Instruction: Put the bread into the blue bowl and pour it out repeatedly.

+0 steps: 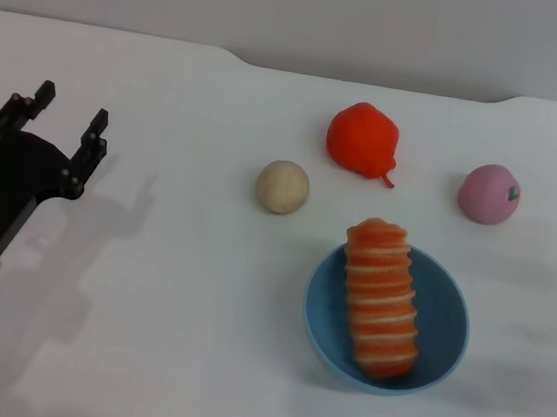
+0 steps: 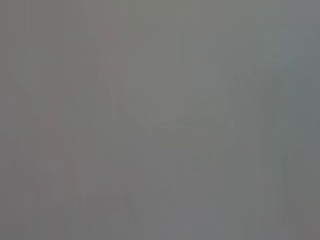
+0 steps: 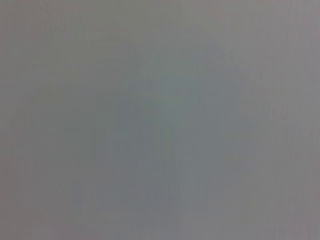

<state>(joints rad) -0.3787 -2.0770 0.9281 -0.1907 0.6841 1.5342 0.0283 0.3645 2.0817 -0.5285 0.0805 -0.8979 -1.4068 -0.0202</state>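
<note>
Left end effector (image 1: 65, 122): black, two-fingered, spread apart and gripping nothing. It sits at the far left of the scene over the white counter (image 1: 163, 336), well apart from every object. Its arm runs off the near-left edge of the head view, where a silver collar with a small green light shows. The right end effector does not appear in any view. Both wrist views return only a flat grey field; nothing can be made out in either.

Bread (image 1: 382, 299): a long ridged loaf, orange with cream stripes across its top. It lies inside the blue bowl (image 1: 444, 318), its near end down in the basin and its far end resting on, and slightly overhanging, the far rim. The loaf hides the middle of the bowl's interior. The bowl is round, smooth and glossy light blue, standing upright on the counter to the right of centre, near side.

Other items, all beyond the bowl and apart from it: a small matte beige ball (image 1: 282, 186) to the far left of it; a red fruit-shaped object (image 1: 363, 139) with a short stem, farther back; a pink rounded fruit-shaped object (image 1: 489, 193) to the far right.
</note>
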